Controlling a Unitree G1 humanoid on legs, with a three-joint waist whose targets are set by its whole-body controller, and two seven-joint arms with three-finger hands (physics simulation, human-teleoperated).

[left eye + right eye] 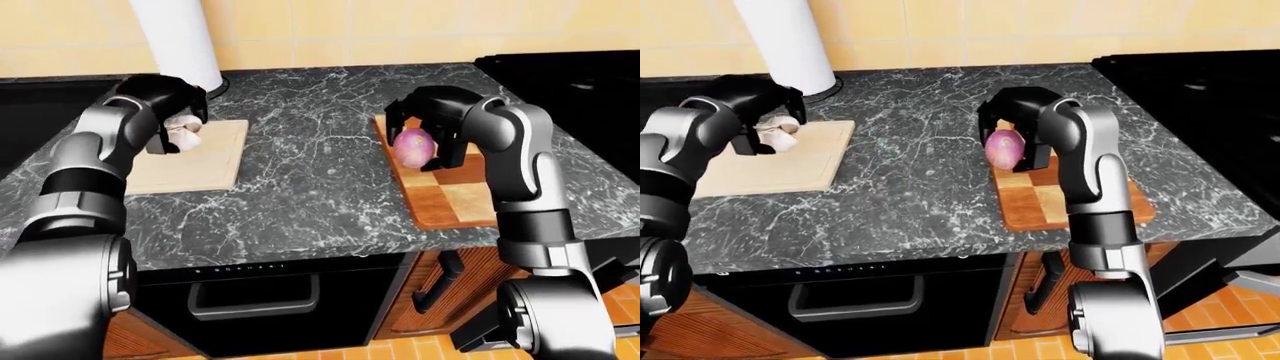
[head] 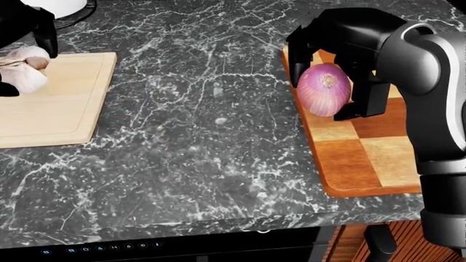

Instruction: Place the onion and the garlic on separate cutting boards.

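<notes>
- The onion (image 2: pixel 325 88), purple-red, sits at the upper right of the head view, gripped by the right hand (image 2: pixel 342 60), whose black fingers (image 2: pixel 366 98) wrap it from above and from the right side.
- It hangs over the upper end of the checkered cutting board (image 2: pixel 371 158); whether it touches the wood cannot be told.
- The garlic (image 2: pixel 23 68), a pale bulb, is at the upper left edge of the head view, clamped in the left hand (image 1: pixel 165 112), over the left part of the pale cutting board (image 2: pixel 62 103).
- In the left-eye view, that hand's fingers curl over the bulb above the board's upper end.
- Both boards lie well apart on the dark marble counter (image 2: pixel 204 136).
- A white paper towel roll (image 1: pixel 178 41) stands upright at the top of the left-eye view, above the pale board.
- A black oven (image 1: pixel 260 300) fills the space under the counter.
</notes>
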